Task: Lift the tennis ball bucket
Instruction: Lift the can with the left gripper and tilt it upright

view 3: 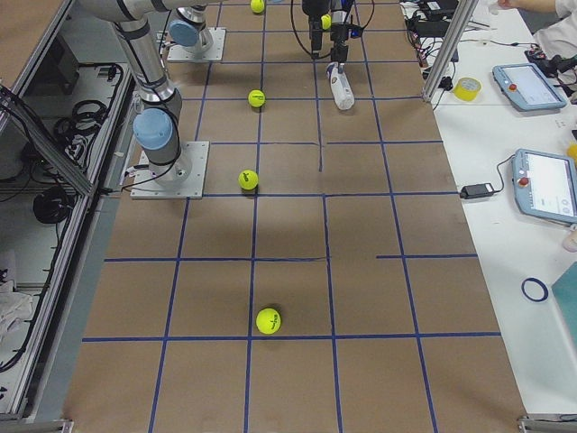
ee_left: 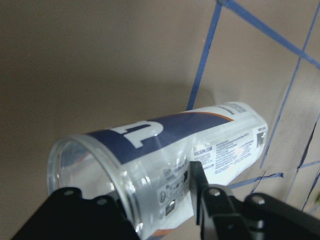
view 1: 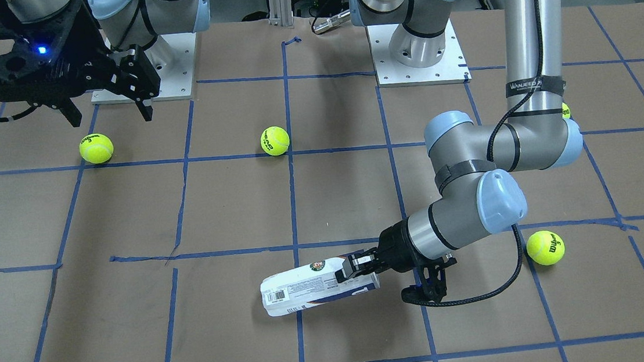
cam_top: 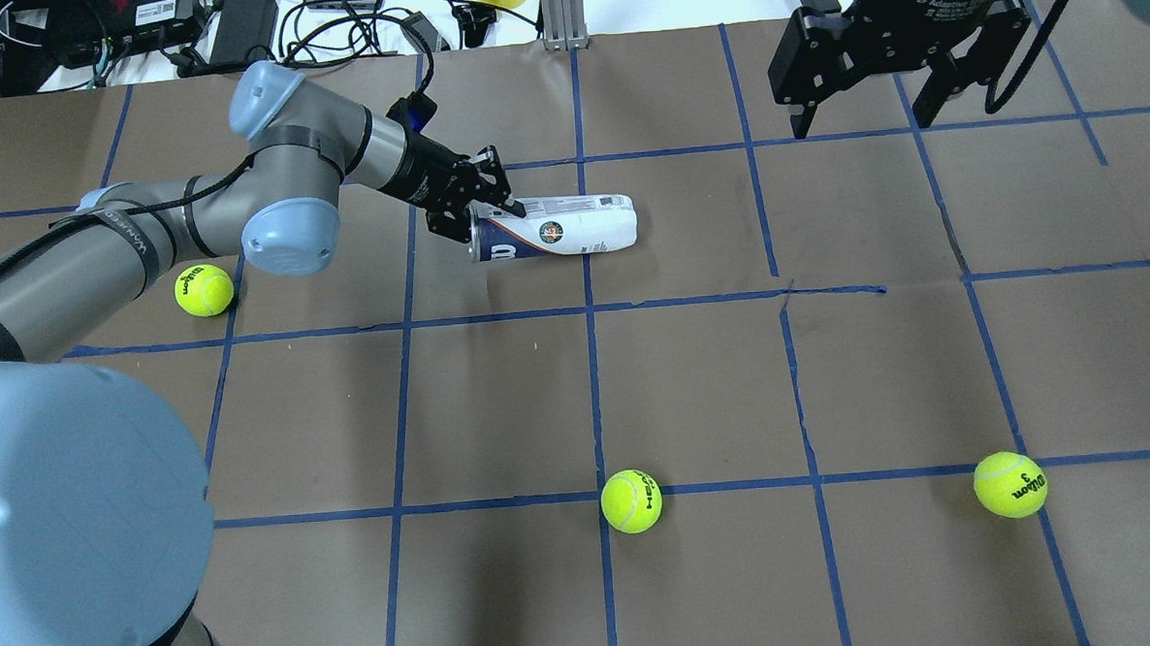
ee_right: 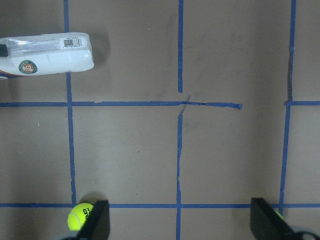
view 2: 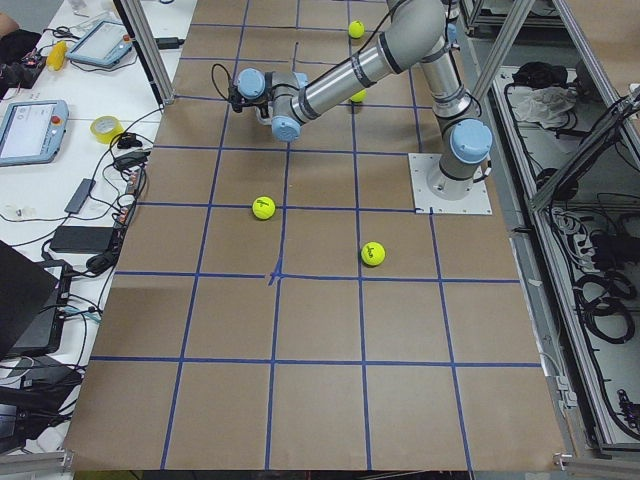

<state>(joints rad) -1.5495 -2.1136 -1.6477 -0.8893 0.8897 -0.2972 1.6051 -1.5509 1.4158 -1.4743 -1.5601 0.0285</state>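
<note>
- My left claw [view 1: 354,268] is narrow, its fingers still closing on the wall of the ball can [view 1: 308,287] at the open mouth. The wrist view shows one finger [ee_left: 202,187] on the outside of the clear rim. The other seems to sit at or inside the mouth, but I cannot tell exactly.
- The can lies on its side and stretches straight out ahead of this claw. The barcode end is farthest from my fingers and the navy band is nearest.
- I judge the grip not yet made, so the closing is still to be finished.
- The lift itself is what comes next. The can stays low over the brown table [view 1: 137,337] with its shadow tight beneath it. The near end may be a touch higher than the far end, but I cannot tell whether any of it has left the paper.
- Holding one end of a long, thin-walled can means the far end will want to droop as I raise it, so I expect a slow, steady rise to suit it best.
- My right claw [view 1: 109,113] hangs wide and empty, high above the table and well apart from the can. The can shows only at the upper corner of its wrist view.
- One yellow ball [view 1: 96,149] lies almost under that open claw. Another ball [view 1: 545,248] sits behind my left claw, near the forearm. Neither touches the can.
</note>
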